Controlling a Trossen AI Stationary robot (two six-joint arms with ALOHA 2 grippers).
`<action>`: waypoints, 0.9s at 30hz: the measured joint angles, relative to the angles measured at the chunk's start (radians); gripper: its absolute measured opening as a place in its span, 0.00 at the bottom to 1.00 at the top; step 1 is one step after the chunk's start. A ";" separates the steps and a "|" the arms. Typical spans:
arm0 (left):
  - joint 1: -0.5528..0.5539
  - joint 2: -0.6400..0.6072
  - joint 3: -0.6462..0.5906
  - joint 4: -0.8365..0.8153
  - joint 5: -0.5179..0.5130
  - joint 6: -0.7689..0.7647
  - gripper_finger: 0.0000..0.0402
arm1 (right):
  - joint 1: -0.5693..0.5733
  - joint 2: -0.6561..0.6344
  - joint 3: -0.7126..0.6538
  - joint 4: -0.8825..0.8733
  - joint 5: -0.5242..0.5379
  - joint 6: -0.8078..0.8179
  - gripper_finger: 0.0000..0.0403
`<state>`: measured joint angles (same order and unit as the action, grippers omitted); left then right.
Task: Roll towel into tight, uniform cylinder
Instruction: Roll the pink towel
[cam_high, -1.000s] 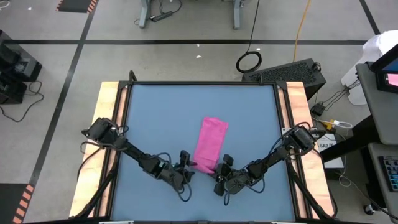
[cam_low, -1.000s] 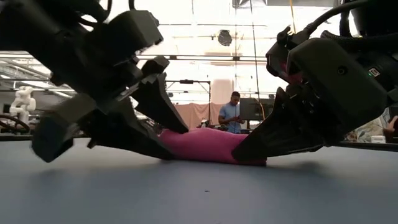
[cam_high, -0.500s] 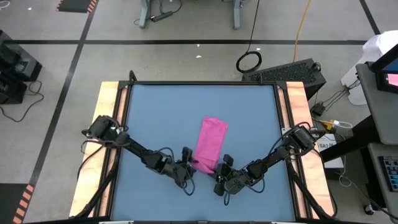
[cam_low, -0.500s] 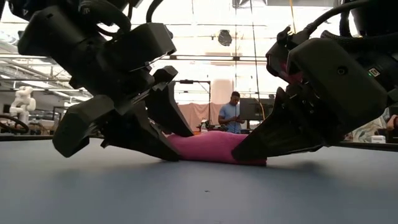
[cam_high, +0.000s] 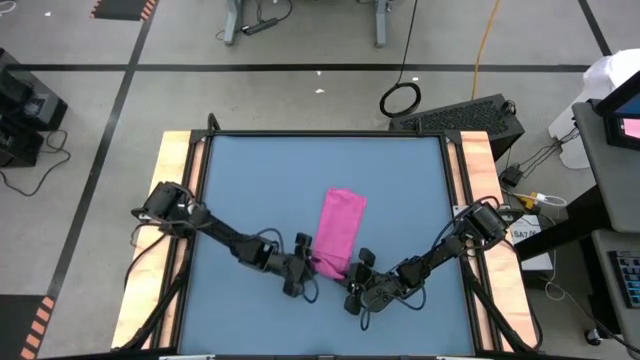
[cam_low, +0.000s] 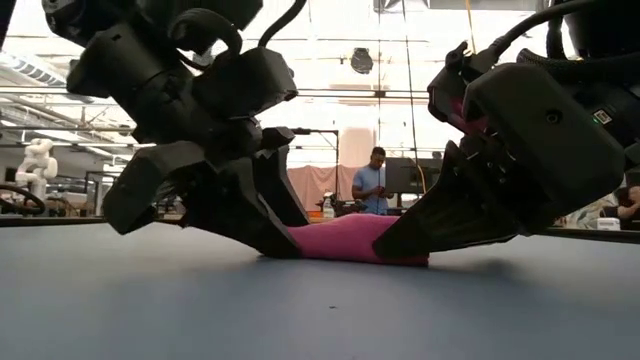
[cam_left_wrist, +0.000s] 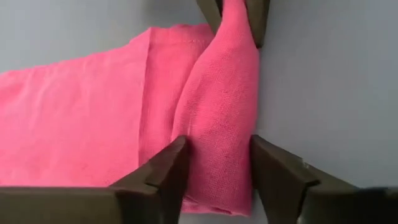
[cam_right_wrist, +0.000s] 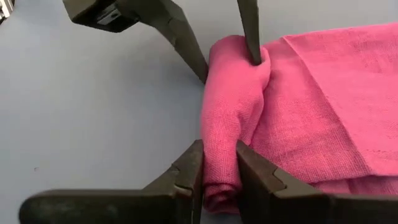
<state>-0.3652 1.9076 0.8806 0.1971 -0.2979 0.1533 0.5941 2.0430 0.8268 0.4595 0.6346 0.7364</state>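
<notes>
**The left claw closes on the rolled end of the pink towel as the right claw holds it**

High view: the towel (cam_high: 337, 233) lies as a folded strip near the middle of the blue table (cam_high: 250, 190), running away from the near edge. The left claw (cam_high: 305, 268) and the right claw (cam_high: 356, 275) meet at its near end, one from each side.

Low view: the rolled near end of the towel (cam_low: 345, 238) rests on the table between the two dark claws, the left claw (cam_low: 262, 225) on one side and the right claw (cam_low: 420, 235) on the other. A person (cam_low: 376, 182) stands in the room far behind.

Left wrist view: the left claw (cam_left_wrist: 217, 168) has its two fingers (cam_left_wrist: 165, 171) on either side of the roll, closing on it. The flat part of the towel (cam_left_wrist: 74, 124) spreads beside.

Right wrist view: the right claw (cam_right_wrist: 219, 171) pinches the opposite end of the same roll, fingers (cam_right_wrist: 189, 171) close together with cloth between them. The left claw's fingers show at the far end.
</notes>
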 joint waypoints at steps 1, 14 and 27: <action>0.005 0.000 0.000 -0.005 0.005 -0.009 0.41 | 0.000 0.000 0.000 0.000 0.000 -0.003 0.16; 0.066 0.001 0.000 -0.038 0.161 -0.112 0.13 | 0.104 -0.029 -0.005 0.034 0.171 -0.441 0.41; 0.156 0.002 0.007 -0.047 0.400 -0.275 0.11 | 0.122 -0.017 -0.001 0.192 0.310 -0.625 0.71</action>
<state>-0.2092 1.9095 0.8875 0.1501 0.1017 -0.1215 0.7159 2.0258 0.8261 0.6517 0.9448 0.1117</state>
